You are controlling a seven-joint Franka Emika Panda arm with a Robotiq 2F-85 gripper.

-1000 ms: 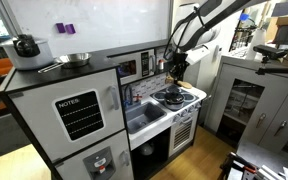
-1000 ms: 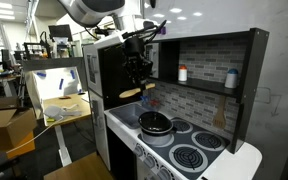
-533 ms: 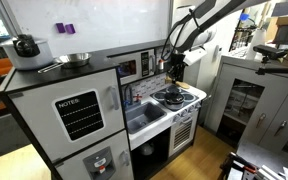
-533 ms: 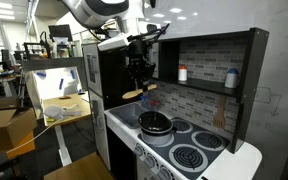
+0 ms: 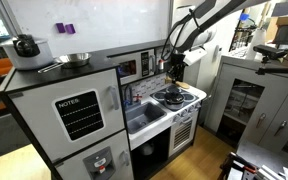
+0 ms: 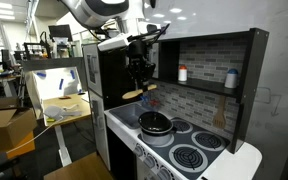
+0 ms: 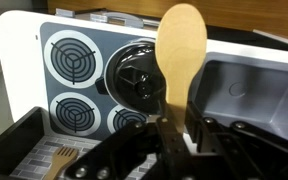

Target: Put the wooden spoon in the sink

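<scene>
The wooden spoon (image 7: 181,45) runs straight up the wrist view, bowl toward 12 o'clock, handle at 6 o'clock clamped in the gripper (image 7: 170,135). It hangs in the air, pan (image 7: 134,80) at 9 o'clock, sink (image 7: 246,95) at 3 o'clock.

Bright, even indoor light, soft shadows. Ext. views low-res. Wrist view: wooden spoon (image 7: 181,50) sharp; claw (image 7: 174,135) dark, blurred at btm; sheen on sink (image 7: 264,100).
</scene>
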